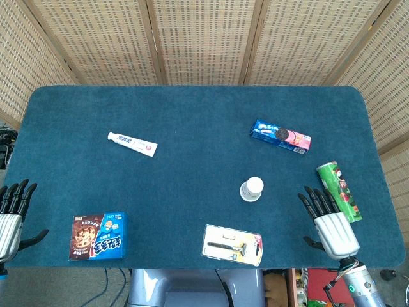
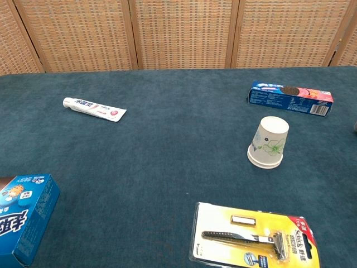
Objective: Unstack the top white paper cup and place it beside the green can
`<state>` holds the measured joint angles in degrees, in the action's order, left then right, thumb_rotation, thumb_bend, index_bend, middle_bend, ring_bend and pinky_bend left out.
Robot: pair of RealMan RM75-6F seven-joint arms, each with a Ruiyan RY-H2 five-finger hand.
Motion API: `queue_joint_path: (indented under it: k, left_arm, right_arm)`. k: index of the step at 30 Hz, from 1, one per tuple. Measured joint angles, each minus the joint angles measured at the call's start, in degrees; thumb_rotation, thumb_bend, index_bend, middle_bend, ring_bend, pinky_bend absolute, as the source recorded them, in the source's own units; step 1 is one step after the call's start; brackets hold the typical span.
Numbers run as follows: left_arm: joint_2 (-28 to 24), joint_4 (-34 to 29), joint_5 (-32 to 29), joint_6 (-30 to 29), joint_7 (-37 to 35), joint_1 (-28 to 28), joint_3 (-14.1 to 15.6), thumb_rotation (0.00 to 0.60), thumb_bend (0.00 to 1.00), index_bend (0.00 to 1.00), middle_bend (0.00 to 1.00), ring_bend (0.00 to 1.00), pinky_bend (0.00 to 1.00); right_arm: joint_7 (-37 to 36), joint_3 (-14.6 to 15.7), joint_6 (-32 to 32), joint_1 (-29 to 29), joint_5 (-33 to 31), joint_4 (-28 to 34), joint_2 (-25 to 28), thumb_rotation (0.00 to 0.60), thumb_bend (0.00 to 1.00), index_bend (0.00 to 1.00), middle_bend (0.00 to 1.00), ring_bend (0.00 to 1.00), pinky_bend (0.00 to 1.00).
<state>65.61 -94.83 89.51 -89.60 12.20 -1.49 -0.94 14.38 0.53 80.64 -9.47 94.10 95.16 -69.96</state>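
1. Cups first: the white paper cup stack (image 1: 252, 188) stands upside down, base up, right of centre in the head view, on the blue table (image 1: 192, 115); in the chest view it sits at mid-right, tilted a touch, with a green flower print showing.
2. Green can (image 1: 339, 190) lies on its side at the right edge of the head view, well apart from the cups.
3. Right hand (image 1: 328, 222) hovers at lower right, fingers spread and holding nothing, fingertips just beside the can's lower end.
4. Left hand (image 1: 11, 216) is at the lower-left edge, fingers apart, nothing in it.
5. Around them: toothpaste tube (image 1: 132, 143) at upper left, cookie packet (image 1: 280, 136) above the cups, blue snack box (image 1: 97, 236) at lower left, razor pack (image 1: 232, 244) at bottom centre.
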Motion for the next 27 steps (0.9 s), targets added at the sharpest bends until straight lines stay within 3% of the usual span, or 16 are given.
queue_joint_path:
  k: [27]
  left_arm:
    - [-0.4, -0.1, 0.8, 0.2, -0.4, 0.0, 0.6, 0.600, 0.00, 0.00, 0.00, 0.00, 0.00]
  right_arm:
    - [-0.8, 0.3, 0.4, 0.2, 0.6, 0.5, 0.3, 0.600, 0.00, 0.00, 0.00, 0.00, 0.00]
